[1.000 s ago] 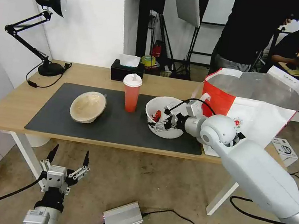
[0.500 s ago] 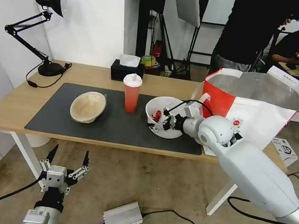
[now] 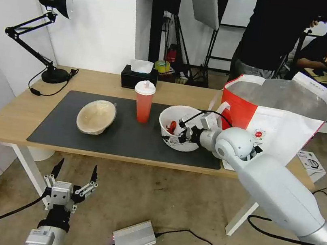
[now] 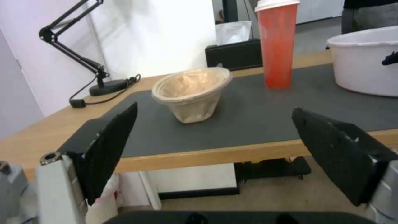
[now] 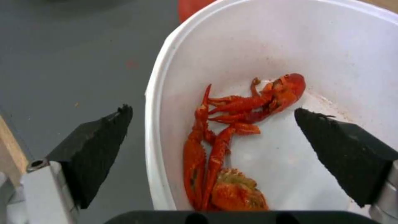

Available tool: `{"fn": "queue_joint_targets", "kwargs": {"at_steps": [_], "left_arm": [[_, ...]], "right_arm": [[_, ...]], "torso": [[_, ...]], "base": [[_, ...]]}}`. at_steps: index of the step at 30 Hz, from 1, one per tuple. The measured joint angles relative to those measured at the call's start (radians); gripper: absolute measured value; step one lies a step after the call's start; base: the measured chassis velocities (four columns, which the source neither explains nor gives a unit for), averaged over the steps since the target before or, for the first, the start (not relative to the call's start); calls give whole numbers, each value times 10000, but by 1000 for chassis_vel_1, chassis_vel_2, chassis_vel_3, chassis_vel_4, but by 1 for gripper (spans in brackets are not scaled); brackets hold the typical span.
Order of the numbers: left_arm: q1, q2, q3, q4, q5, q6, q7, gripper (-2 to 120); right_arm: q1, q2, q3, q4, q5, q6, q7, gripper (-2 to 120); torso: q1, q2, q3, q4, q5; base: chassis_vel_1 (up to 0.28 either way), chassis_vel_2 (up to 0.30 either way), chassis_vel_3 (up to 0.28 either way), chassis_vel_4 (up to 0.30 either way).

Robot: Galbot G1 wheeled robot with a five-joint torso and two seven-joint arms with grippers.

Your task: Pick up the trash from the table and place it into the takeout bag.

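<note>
Bowl [image 5: 265,93] rim runs between the right gripper [image 5: 211,149]'s released jaws, one outside, one inside over the scraps; left gripper [image 3: 72,178], jaws apart, hangs in front of the bench [image 3: 17,113].

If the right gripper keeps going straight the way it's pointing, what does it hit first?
Most likely the rim of the large white bowl. The right gripper is open and straddles that rim, one finger over the dark mat, the other inside above the red scraps. Depth is hard to judge.
</note>
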Motion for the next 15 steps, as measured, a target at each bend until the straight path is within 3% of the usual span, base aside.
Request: {"fn": "queue_joint_targets", "kwargs": {"at_steps": [15], "left_arm": [[9, 0, 7, 15, 11, -9, 1, 100]], "right_arm": [[22, 130, -123, -191, -109, 3, 2, 100]], "torso": [[0, 0, 0, 0, 0]], "base": [[0, 0, 0, 0]]}}
